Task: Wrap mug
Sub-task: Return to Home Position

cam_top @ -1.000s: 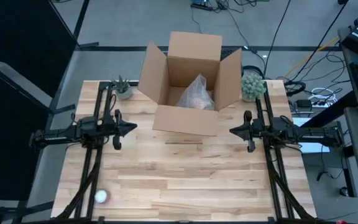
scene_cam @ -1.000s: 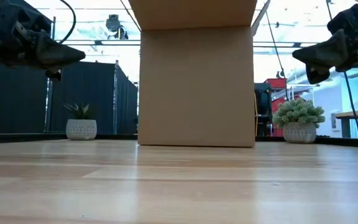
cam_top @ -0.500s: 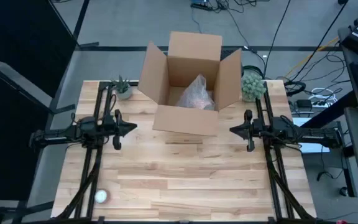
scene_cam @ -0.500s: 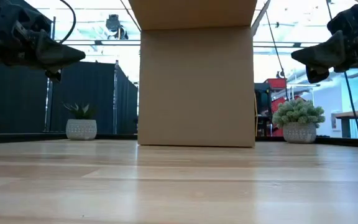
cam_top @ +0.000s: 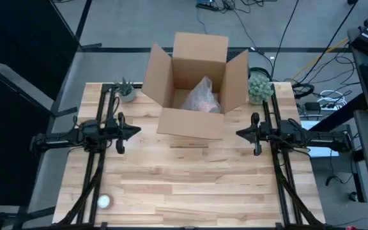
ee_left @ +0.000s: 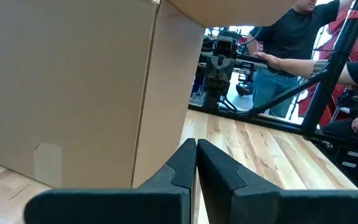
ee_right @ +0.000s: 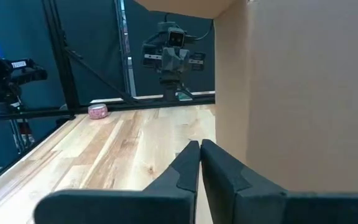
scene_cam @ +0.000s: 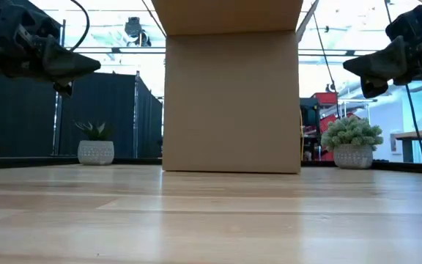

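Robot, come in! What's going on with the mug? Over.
Left gripper shut, empty, left of box. Right gripper shut, empty, right of it. Wrapped mug inside box. Nothing in the way.

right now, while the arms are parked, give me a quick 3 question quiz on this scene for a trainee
1. True or false: the bubble-wrapped mug lies inside the open cardboard box.
2. Pick one. The left gripper and right gripper are: A) both shut and empty, B) both wide open, C) both gripping the box flaps.
3. How many potted plants stand beside the box?

Key: 1 true; 2 A; 3 two, one at each side of the box (the second).
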`<action>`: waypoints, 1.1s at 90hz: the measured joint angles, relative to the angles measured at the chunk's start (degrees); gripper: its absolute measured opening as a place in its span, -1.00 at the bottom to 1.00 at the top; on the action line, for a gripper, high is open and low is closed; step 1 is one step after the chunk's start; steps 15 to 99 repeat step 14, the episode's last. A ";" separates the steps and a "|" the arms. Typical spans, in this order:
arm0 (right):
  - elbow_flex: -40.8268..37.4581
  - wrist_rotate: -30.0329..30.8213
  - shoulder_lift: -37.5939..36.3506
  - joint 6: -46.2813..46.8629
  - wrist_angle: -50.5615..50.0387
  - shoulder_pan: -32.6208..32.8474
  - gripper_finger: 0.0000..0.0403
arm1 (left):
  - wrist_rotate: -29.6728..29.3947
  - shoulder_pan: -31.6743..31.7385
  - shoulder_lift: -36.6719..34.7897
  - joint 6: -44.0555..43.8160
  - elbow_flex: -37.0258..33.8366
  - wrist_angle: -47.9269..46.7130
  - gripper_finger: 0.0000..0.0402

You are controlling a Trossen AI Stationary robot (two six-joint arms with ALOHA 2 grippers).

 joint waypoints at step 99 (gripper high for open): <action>0.00 0.00 0.00 0.00 0.02 0.00 -0.99 | 0.00 0.00 0.00 0.00 0.00 0.00 -0.98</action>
